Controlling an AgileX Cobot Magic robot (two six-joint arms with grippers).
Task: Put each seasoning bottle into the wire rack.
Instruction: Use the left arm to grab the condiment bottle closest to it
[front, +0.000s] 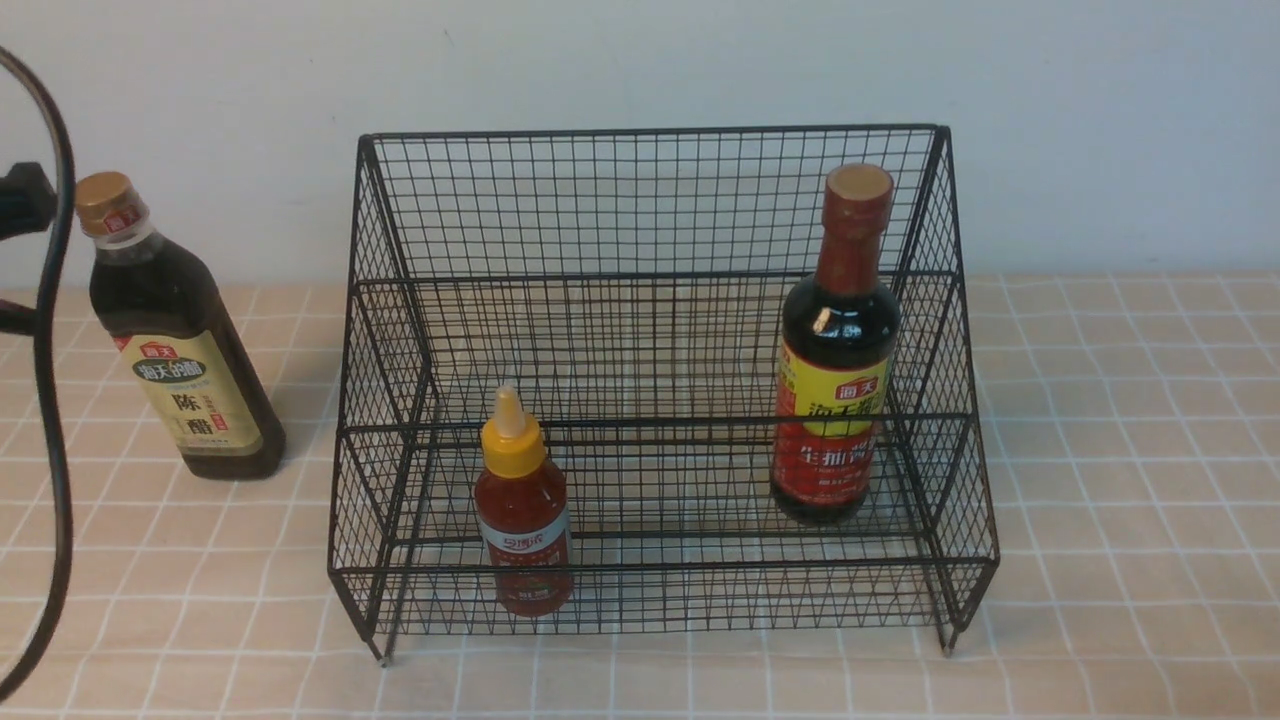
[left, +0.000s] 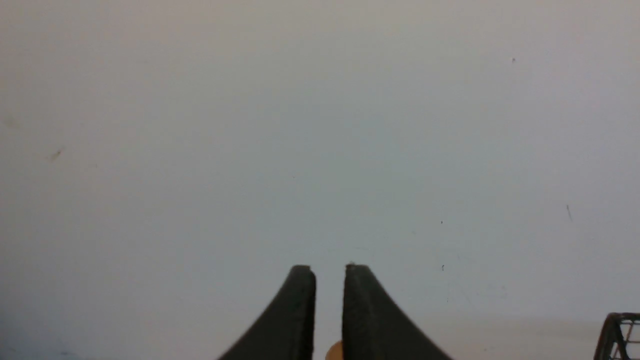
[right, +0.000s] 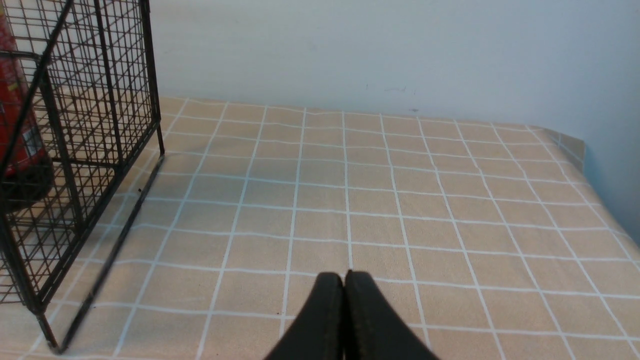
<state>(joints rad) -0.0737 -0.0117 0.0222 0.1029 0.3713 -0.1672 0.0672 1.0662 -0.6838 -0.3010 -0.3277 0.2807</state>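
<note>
Left gripper (left: 329, 270), fingers (left: 300, 310) narrowly parted, faces the wall (left: 320, 125) beside the vinegar bottle (front: 180, 340), which stands left of the wire rack (front: 650, 200). Right gripper (right: 344, 275), closed, hovers over the tablecloth (right: 400, 200). Soy sauce bottle (front: 835, 350) and chili sauce bottle (front: 522, 510) stand inside the rack.

In front of me stands the wire rack (front: 660, 400) on the beige checked table (front: 1120, 450), and two bottles are upright in its lower tier: the small red sauce bottle (front: 523, 520) with the yellow nozzle cap towards the left, and the dark bottle with red neck (front: 838, 350) on the right side. The tall dark bottle with gold cap (front: 180, 340) is outside, on the table left of the rack. A dark part of my left arm (front: 22, 200) and a black cable (front: 50, 400) show at the left edge, beside its cap.
</note>
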